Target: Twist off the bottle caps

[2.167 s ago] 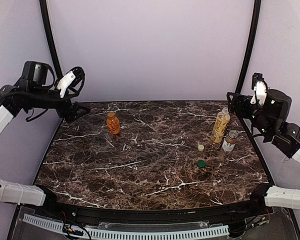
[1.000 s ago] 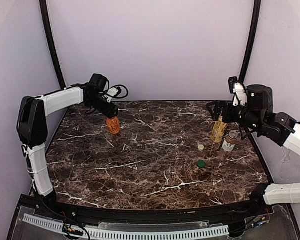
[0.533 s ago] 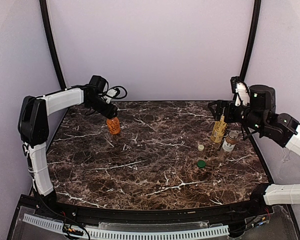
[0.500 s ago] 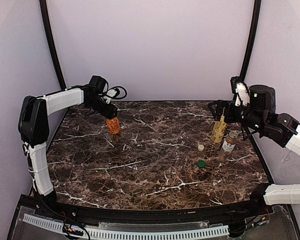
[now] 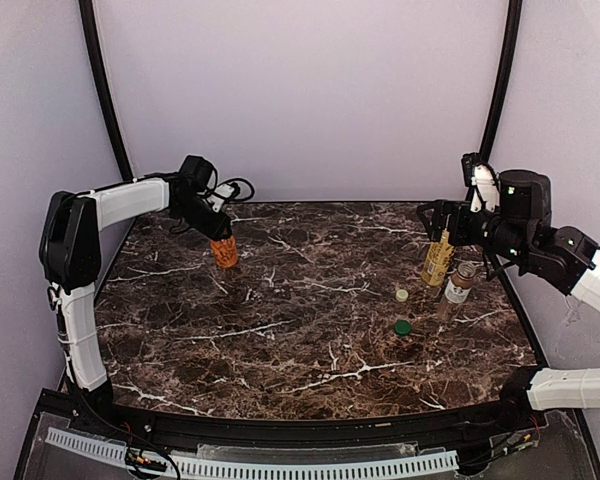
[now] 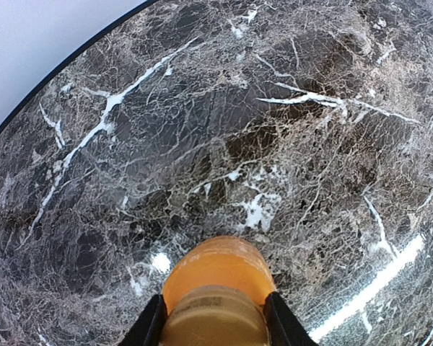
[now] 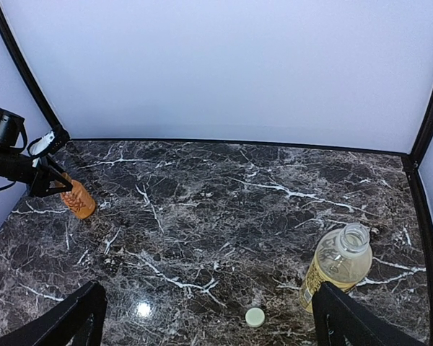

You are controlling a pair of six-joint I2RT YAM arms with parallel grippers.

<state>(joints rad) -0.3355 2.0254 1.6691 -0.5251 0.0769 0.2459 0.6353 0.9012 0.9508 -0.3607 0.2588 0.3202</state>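
2 of 3 done, by the look of it. Cream cap (image 5: 402, 295) & green cap (image 5: 403, 327) lie loose on the table (image 5: 280, 350), toward its right edge, apart from each other and touching no bottle. Tea bottle (image 7: 339, 263) stands upright near the right edge, toward the far right corner. The right wrist view shows its mouth open, no cap. Clear bottle (image 5: 457, 285) stands upright just beside it on the near side. It looks capless too, but it's too small to be sure.

What's left is the orange bottle (image 5: 224, 252), upright near the far left corner w/ the gold cap (image 6: 215, 317) on it. Left gripper (image 5: 221, 235) is down over the top. In the left wrist view its fingers (image 6: 150, 326) press on both sides of the cap w/ no gap showing, so it's clamped on the cap. The cap sits square on the neck, so prob. not loosened yet.

Right gripper (image 7: 208, 306) hangs close above the tea bottle, jaws wide apart, holding nothing.

Remaining, I'd say: twist the gold cap off, lift it, set it down. Nothing braces the bottle, so it may spin w/ the cap.
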